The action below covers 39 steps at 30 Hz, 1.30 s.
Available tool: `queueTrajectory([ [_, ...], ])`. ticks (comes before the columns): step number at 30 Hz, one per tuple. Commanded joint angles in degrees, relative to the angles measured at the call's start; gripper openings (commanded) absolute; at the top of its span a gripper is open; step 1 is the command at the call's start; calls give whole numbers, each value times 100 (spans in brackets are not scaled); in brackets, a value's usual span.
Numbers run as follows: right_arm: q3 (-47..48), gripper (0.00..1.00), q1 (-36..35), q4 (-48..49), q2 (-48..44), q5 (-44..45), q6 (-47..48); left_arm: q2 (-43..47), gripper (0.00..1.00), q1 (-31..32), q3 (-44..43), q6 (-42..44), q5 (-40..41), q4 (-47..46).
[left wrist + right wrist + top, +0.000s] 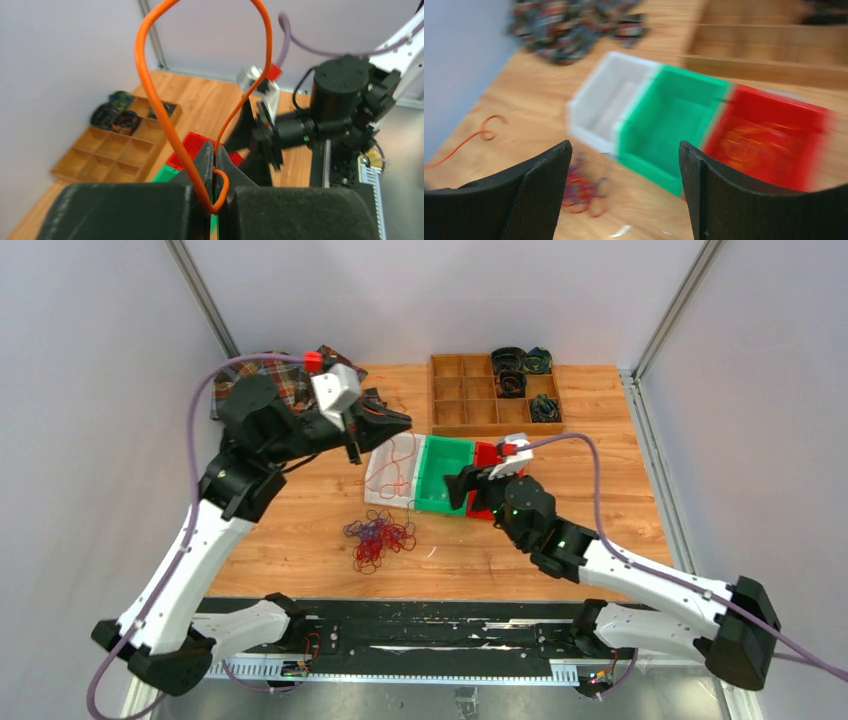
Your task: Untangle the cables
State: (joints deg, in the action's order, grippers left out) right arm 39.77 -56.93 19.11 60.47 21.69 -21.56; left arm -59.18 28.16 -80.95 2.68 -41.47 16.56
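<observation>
A tangle of red and purple cables (380, 538) lies on the wooden table in front of the bins; it shows blurred in the right wrist view as the tangle (581, 190). My left gripper (395, 425) is raised above the white bin (372, 485) and is shut on an orange cable (150, 75) that loops up out of the left gripper (216, 152). The strand hangs as a thin line (405, 455) over that bin. My right gripper (458, 490) sits at the green bin (445, 475). The right gripper (624, 160) is open with nothing between its fingers.
White bin (606, 100), green bin (674, 120) and red bin (769, 140) stand in a row. A wooden compartment tray (470, 390) with dark coiled items is at the back. A plaid cloth (285, 380) lies back left. An orange strand (479, 135) hangs from my left gripper.
</observation>
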Motion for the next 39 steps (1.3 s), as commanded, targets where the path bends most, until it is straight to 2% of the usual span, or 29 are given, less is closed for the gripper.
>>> queueTrajectory([
  [1, 12, 78, 712, -1989, -587, 1861, -373, -472, 1, 603, 0, 392, 265, 71],
  [8, -291, 82, 1864, -2798, -1402, 2097, -711, -1836, 0, 1116, -487, 780, 432, 129],
  [14, -436, 82, 2436, -3076, -1679, 2177, -862, -3175, 0, 1370, -1429, 779, 459, -66],
  [21, -532, 82, 2698, -3086, -1991, 2190, -858, -4664, 0, 1556, -2540, 371, 464, -48],
  [28, -643, 80, 2779, -3106, -2235, 2057, -788, -5313, 0, 1700, -2551, 564, 1076, -700],
  [31, -649, 79, 2793, -3105, -2329, 2024, -783, -5694, 0, 1701, -2884, 549, 1231, -826],
  [39, -649, 79, 2812, -3140, -2476, 2058, -740, -6356, 0, 1811, -3431, 44, 1338, -1165],
])
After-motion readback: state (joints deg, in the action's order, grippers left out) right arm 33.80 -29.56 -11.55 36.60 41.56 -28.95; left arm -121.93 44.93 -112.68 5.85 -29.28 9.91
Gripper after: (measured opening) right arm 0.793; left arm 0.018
